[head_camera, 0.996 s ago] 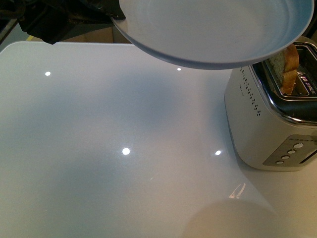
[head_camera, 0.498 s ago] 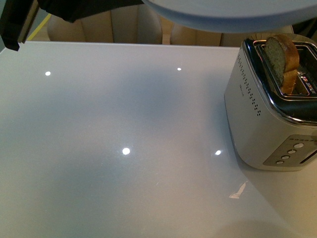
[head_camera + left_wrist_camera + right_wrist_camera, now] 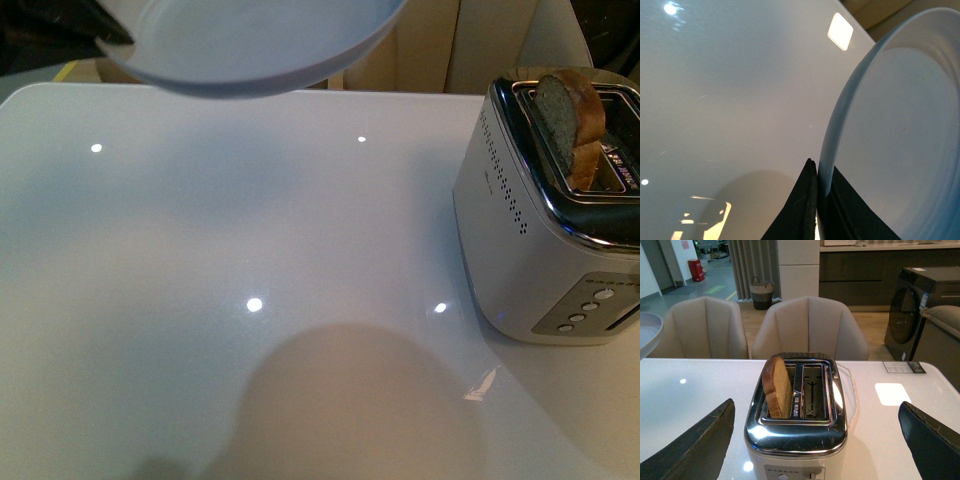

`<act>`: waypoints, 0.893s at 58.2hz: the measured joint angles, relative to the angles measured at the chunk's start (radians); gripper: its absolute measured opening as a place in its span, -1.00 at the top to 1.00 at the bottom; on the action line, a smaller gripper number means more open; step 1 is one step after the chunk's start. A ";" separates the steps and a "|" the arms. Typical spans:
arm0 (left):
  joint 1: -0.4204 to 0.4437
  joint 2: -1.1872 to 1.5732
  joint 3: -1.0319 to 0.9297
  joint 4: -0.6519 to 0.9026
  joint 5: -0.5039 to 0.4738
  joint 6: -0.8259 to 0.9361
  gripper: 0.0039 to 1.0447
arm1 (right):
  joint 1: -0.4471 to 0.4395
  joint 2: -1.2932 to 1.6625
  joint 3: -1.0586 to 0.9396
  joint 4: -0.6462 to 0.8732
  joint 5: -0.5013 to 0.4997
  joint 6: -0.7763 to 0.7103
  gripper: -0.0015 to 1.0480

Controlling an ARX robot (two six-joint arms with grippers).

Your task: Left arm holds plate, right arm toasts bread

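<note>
a white glossy counter (image 3: 180, 250) fills most of the front view, with small light reflections dotted across it and a broad soft shadow at the lower middle of the frame. at the right edge stands a silver toaster (image 3: 520, 250) with rows of small holes in its side and round buttons on its end. beyond the counter, the right wrist view shows two beige chairs (image 3: 810, 325), a woven basket (image 3: 762, 292) on the floor further back, a dark appliance (image 3: 912, 310) at the right of that frame, and a small printed card (image 3: 904, 367) lying on the counter near the toaster.

the bread (image 3: 570, 115) stands upright in one of the toaster's two slots, its rounded top rising clear of the chrome top. the right hand (image 3: 816, 405) is spread wide apart, one finger at each lower corner of its frame, with the toaster between and beyond them; nothing lies between the fingers and the bread, and neither finger touches it.

the plate (image 3: 250, 45) hangs in the air at the upper left of the front view, tilted, above the counter and well apart from the toaster. the left hand (image 3: 818, 192) is clenched on the plate's rim, one black finger on each face of the rim. the plate carries nothing.
</note>
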 joint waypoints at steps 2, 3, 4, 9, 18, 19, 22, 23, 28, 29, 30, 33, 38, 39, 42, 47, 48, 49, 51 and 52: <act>0.022 0.024 -0.003 0.020 0.007 0.021 0.95 | 0.000 0.000 0.000 0.000 0.000 0.000 -0.83; 0.029 0.032 -0.003 0.027 0.008 0.027 0.95 | 0.000 0.000 0.000 0.000 0.000 0.000 -0.83; 0.042 0.048 -0.006 0.041 0.010 0.035 0.95 | 0.000 0.000 0.000 0.000 0.000 0.000 -0.83; 0.084 0.116 -0.008 0.080 0.008 0.076 0.95 | 0.000 0.000 0.000 0.000 0.000 0.000 -0.83; 0.121 0.230 -0.011 0.138 0.005 0.111 0.95 | 0.000 0.000 0.000 0.000 0.000 0.000 -0.83; 0.124 0.246 -0.012 0.148 0.005 0.114 0.95 | 0.000 0.000 0.000 0.000 0.000 0.000 -0.83; 0.127 0.277 -0.014 0.168 0.005 0.120 0.95 | 0.000 0.000 0.000 0.000 0.000 0.000 -0.83; 0.128 0.292 -0.016 0.179 0.007 0.123 0.95 | 0.000 0.000 0.000 0.000 0.000 0.000 -0.83; 0.135 0.348 -0.022 0.227 0.008 0.133 0.95 | 0.000 0.000 0.000 0.000 0.000 0.000 -0.83; 0.136 0.360 -0.023 0.238 0.008 0.136 0.95 | 0.000 0.000 0.000 0.000 0.000 0.000 -0.83; 0.139 0.374 -0.023 0.249 0.006 0.136 0.95 | 0.000 0.000 0.000 0.000 0.000 0.000 -0.83; 0.143 0.401 -0.024 0.275 -0.002 0.138 0.95 | 0.000 0.000 0.000 0.000 0.000 0.000 -0.83; 0.153 0.454 -0.024 0.313 -0.011 0.142 0.95 | 0.000 0.000 0.000 0.000 0.000 0.000 -0.83; 0.156 0.468 -0.024 0.321 -0.012 0.142 0.95 | 0.000 0.000 0.000 0.000 0.000 0.000 -0.83; 0.163 0.493 -0.024 0.334 -0.014 0.142 0.95 | 0.000 0.000 0.000 0.000 0.000 0.000 -0.83; 0.176 0.545 -0.018 0.350 -0.014 0.147 0.95 | 0.000 0.000 0.000 0.000 0.000 0.000 -0.83; 0.177 0.551 -0.016 0.352 -0.014 0.148 0.95 | 0.000 0.000 0.000 0.000 0.000 0.000 -0.83; 0.180 0.564 -0.013 0.356 -0.014 0.149 0.95 | 0.000 0.000 0.000 0.000 0.000 0.000 -0.83; 0.186 0.588 -0.006 0.365 -0.015 0.154 0.95 | 0.000 0.000 0.000 0.000 0.000 0.000 -0.83; 0.188 0.600 -0.002 0.368 -0.015 0.155 0.95 | 0.000 0.000 0.000 0.000 0.000 0.000 -0.83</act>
